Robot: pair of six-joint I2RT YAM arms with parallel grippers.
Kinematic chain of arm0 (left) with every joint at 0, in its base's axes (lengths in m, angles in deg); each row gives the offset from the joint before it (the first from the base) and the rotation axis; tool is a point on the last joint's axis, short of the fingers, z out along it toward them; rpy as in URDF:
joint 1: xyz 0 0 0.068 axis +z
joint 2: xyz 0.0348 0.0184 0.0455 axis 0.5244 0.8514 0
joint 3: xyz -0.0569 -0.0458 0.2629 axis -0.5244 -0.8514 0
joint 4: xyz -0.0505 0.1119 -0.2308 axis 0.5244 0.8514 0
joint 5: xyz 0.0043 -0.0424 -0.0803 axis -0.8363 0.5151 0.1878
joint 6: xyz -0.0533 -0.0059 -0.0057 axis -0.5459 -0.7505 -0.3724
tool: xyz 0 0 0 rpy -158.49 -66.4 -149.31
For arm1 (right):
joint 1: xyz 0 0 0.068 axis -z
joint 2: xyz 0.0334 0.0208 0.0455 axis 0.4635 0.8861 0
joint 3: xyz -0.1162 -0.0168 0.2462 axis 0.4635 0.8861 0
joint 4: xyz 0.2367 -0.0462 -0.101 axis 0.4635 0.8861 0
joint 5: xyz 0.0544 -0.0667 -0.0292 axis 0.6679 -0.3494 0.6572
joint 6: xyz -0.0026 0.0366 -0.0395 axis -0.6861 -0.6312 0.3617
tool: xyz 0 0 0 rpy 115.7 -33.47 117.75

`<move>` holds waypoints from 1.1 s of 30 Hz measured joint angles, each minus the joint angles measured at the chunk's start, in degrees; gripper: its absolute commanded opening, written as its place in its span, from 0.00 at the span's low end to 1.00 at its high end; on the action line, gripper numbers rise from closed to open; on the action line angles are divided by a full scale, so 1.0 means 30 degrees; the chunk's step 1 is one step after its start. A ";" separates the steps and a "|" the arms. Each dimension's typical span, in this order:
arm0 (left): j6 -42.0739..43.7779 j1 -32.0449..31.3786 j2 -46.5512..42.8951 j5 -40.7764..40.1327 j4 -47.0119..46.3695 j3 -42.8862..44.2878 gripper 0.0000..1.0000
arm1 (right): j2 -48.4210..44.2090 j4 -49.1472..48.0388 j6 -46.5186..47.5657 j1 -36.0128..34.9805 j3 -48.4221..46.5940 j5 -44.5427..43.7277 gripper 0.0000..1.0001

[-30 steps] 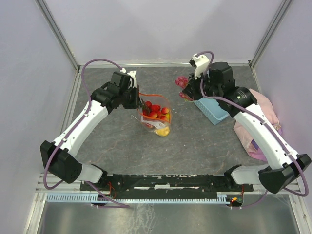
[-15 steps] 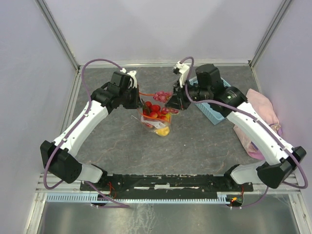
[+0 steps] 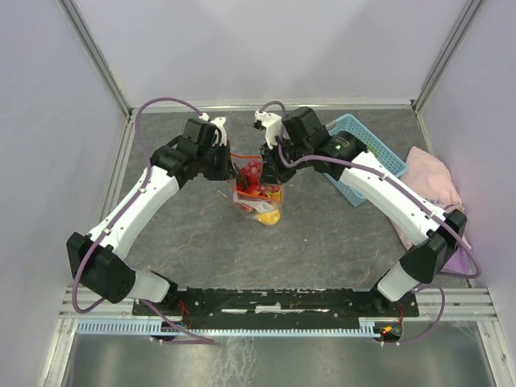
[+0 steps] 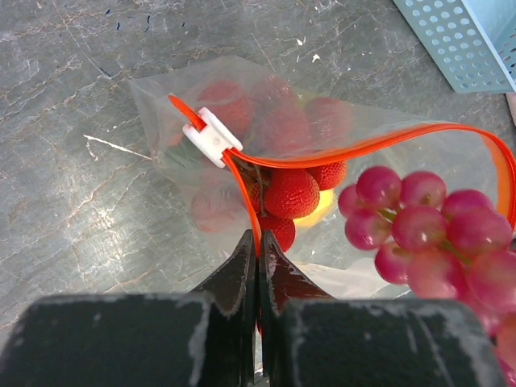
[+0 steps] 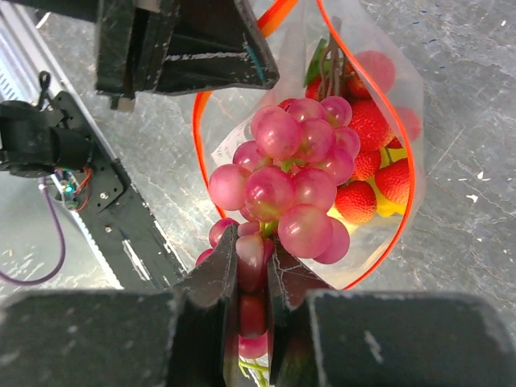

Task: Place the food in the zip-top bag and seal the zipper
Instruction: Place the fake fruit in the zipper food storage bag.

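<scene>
Hanging over the mouth of the small clear crinkly zip-top bag [image 4: 181, 113] — a purple-pink toy grape cluster [image 5: 290, 185], right claw [image 5: 251, 246] clamped on its lower grapes. Left claw [image 4: 258, 242] pinched tight on the bag's orange-red zipper strip [image 4: 363, 151], near the white slider [image 4: 212, 137]. Red toy strawberries [image 4: 290, 192] and a yellow fruit [image 4: 318, 211] already inside — bag on the grey surface [image 4: 72, 201], between the arms.
</scene>
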 measured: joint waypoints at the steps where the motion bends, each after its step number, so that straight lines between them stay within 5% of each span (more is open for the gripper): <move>1: 0.0000 0.0000 0.0000 0.0015 0.0000 0.0000 0.03 | 0.0168 0.0036 0.0007 -0.0109 -0.0109 -0.0386 0.03; 15: 0.0007 0.0000 0.0000 0.0517 -0.0124 -0.0029 0.03 | 0.2149 0.0000 0.0568 -0.1107 -0.0809 -0.4838 0.04; 26: 0.0000 0.0000 0.0000 0.0510 -0.0138 -0.0051 0.03 | 0.2412 0.0182 0.0656 -0.1107 -0.0750 -0.6339 0.14; 33: 0.0000 0.0000 0.0000 0.0510 -0.0138 -0.0073 0.03 | 0.3031 0.0474 0.0605 -0.1129 -0.0707 -0.7227 0.40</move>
